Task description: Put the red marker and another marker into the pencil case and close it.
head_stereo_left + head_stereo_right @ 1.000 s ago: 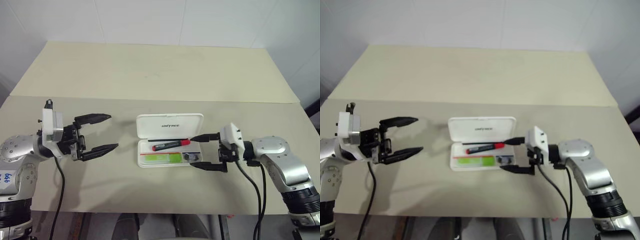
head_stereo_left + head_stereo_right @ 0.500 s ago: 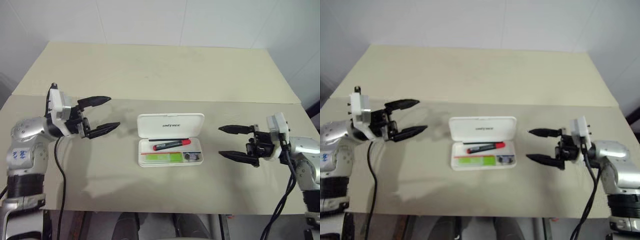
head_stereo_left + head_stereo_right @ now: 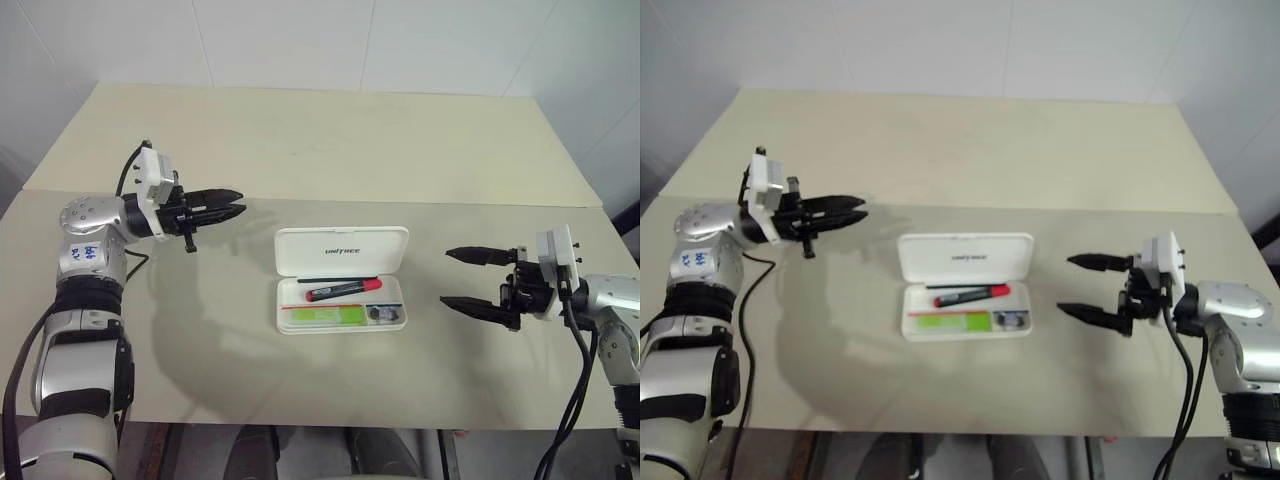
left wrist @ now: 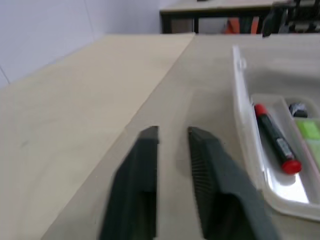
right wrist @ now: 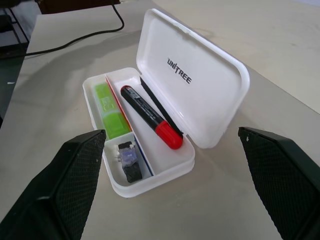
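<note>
The white pencil case (image 3: 288,322) lies open at the table's middle, its lid (image 3: 341,250) standing up with "UNITREE" printed on it. Inside lie the red marker (image 3: 343,291) and, in front of it, the light-green marker (image 3: 322,315), with a small dark object (image 3: 382,314) beside that. My left gripper (image 3: 235,209) is shut on nothing, level, to the left of the lid's far corner and apart from it. My right gripper (image 3: 445,276) stands open to the right of the case, pointing at it with a clear gap between. The right wrist view looks into the case at the red marker (image 5: 147,116).
The table (image 3: 300,150) is beige, with a seam running across behind the case. Its front edge is close below my arms. A black cable (image 3: 135,262) trails from my left wrist along the table's left side.
My left gripper has shut and moved forward and right, toward the lid's left end. My right gripper has drawn back to the right, away from the case, and stayed open.
</note>
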Tool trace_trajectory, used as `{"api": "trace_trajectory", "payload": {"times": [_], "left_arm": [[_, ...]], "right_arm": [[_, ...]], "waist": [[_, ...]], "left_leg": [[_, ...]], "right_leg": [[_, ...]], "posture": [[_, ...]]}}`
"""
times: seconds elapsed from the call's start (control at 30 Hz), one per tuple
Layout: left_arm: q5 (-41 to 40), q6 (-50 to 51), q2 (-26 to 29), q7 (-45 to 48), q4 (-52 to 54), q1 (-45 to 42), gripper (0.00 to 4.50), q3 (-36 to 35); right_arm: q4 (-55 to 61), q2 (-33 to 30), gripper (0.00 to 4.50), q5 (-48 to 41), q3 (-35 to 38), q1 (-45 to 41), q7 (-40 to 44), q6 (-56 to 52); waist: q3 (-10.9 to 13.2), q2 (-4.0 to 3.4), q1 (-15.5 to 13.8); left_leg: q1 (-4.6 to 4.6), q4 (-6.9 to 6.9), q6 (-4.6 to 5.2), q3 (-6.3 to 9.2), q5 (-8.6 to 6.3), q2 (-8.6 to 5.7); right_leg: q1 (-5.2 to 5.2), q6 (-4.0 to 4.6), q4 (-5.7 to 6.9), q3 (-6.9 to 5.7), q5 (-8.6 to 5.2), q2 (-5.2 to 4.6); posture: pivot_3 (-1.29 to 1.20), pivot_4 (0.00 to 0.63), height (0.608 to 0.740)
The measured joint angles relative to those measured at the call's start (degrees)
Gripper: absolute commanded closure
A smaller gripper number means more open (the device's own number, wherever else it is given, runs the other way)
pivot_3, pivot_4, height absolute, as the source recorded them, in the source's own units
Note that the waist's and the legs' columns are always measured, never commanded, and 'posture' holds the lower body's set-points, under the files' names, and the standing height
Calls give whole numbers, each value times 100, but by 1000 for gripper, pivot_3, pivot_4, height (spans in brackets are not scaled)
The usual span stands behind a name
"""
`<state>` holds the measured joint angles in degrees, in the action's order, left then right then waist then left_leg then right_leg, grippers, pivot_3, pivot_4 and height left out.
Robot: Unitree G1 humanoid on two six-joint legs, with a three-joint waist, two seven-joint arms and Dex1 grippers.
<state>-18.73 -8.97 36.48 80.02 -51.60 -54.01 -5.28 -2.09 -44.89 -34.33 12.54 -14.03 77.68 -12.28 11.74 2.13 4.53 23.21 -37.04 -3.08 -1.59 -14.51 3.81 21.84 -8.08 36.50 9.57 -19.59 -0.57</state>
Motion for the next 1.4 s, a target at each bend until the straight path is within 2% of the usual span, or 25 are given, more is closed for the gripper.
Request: {"api": "trace_trajectory", "payload": {"times": [0.33, 0.6, 0.83, 1.07, 1.23, 1.4], "left_arm": [[700, -680, -761, 193, -1621, -796, 4450, 244], [962, -774, -1114, 602, -1812, -986, 4450, 385], [232, -400, -843, 606, -631, -566, 4450, 1318], [-771, 202, -336, 606, 1431, 134, 4450, 2124], [-878, 392, -291, 606, 2424, 565, 4450, 2380], [-735, 241, -231, 606, 2679, 729, 4450, 2474]], "right_arm": [[79, 6, 0, -33, 44, -13, -117, -2], [251, 5, 0, -87, 107, 74, -161, -21], [314, 3, 0, -224, 182, 196, -122, -46], [275, 4, 0, -488, 240, 75, 178, -58], [151, 5, 0, -543, 239, -126, 363, -61], [114, 5, 0, -543, 239, -155, 461, -63]], "waist": [[1, 1, -13], [2, 4, -13], [2, 4, -4], [2, 3, -9], [3, 3, -10], [3, 3, -7]], "left_leg": [[10, 1, 0, 0, 0, 0], [11, 3, 0, 0, 0, 0], [9, -2, -1, 1, 1, 0], [5, -9, 0, 1, 3, 0], [3, -11, 2, 2, 4, 0], [3, -11, 2, 2, 4, 0]], "right_leg": [[13, -2, 6, 1, 0, 1], [14, -3, 7, 1, -1, 2], [15, -4, 27, 5, -1, 2], [11, -4, 37, 7, -1, 1], [10, -4, 37, 7, -1, 1], [10, -3, 34, 8, -2, 1]], "posture": [[0, 150, 740], [0, 150, 740], [0, 150, 740], [0, 150, 740], [0, 150, 740], [0, 150, 740]]}}
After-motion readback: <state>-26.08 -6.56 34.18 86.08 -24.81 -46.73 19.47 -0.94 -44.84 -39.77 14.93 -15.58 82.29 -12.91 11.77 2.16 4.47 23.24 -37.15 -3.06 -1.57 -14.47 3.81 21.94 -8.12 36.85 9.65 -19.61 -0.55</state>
